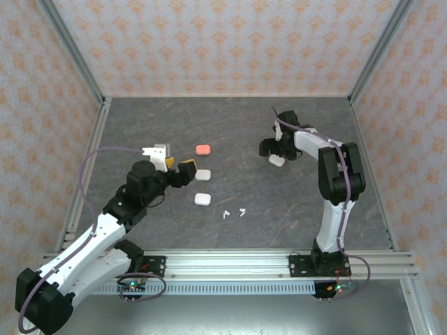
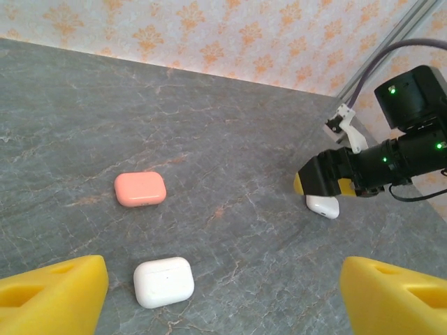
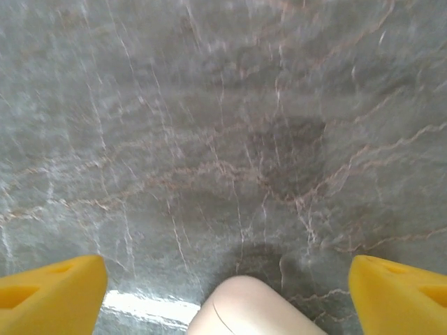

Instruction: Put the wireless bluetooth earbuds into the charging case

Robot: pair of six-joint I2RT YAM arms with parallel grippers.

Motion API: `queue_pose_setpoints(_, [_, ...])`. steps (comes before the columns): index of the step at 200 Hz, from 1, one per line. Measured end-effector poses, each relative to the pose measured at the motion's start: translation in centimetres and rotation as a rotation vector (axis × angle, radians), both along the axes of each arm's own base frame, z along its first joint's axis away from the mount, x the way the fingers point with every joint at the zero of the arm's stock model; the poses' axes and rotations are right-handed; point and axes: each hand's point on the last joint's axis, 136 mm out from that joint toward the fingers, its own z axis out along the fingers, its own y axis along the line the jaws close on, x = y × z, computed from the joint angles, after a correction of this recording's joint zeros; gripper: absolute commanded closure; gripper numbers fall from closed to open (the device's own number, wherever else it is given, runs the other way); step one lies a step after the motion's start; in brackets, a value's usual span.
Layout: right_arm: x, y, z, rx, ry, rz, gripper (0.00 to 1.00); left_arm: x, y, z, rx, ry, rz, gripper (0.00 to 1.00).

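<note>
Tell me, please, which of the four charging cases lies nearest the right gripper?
The lone white case on the right, just under the right gripper; the pink case and two other white cases line up nearer the left gripper.

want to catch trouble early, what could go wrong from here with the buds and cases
The right gripper is open around a white case, gaps on both sides; closing could shove or twist it rather than grip it. Two tiny buds lie loose on the table; a low sweep might flick them away. The left gripper hovers open high above the table, well clear of the other white cases.
</note>
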Motion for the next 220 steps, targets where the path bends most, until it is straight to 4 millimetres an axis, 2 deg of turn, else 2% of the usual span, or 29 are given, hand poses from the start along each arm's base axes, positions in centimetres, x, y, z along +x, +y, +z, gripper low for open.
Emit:
queue_pose_setpoints(59, [-0.9, -0.1, -0.4, -0.008, 0.024, 0.006, 0.26, 0.2, 0.0, -0.3, 0.007, 0.009, 0.006, 0.14])
queue_pose_setpoints(112, [-3.4, 0.4, -0.8, -0.077, 0.034, 0.034, 0.33, 0.3, 0.0, -1.0, 0.016, 0.027, 0.006, 0.13])
queue_pose_setpoints(168, [-3.9, 0.2, -1.2, -0.172, 0.044, 0.043, 0.49, 0.5, -0.1, -1.7, 0.027, 0.049, 0.006, 0.13])
queue_pose_setpoints(220, [-4.2, 0.3, -1.2, -0.233, 0.051, 0.057, 0.58, 0.6, -0.1, -1.7, 0.028, 0.049, 0.009, 0.13])
